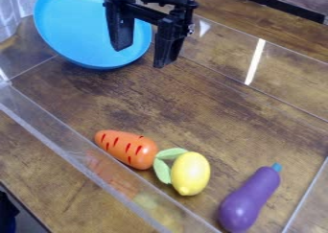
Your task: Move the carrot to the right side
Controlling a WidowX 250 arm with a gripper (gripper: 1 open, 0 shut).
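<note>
the orange toy carrot with dark groove lines lies on its side on the brown wood-grain table, just beside the yellow toy lemon, on the side of the lemon toward the left edge of the view. the carrot's 2 green leaves fill the narrow space between the lemon and the carrot's end. the purple toy eggplant lies near the lemon, on its other side and a bit lower in the view, with its blue-green stem tip angled up and away. the black robot jaws are well apart from the lemon, far above it in the view, their 2 fingers spread with a gap between them and nothing pinched. farther from the lemon than the carrot is, the round blue plate sits partly behind the jaws.
</note>
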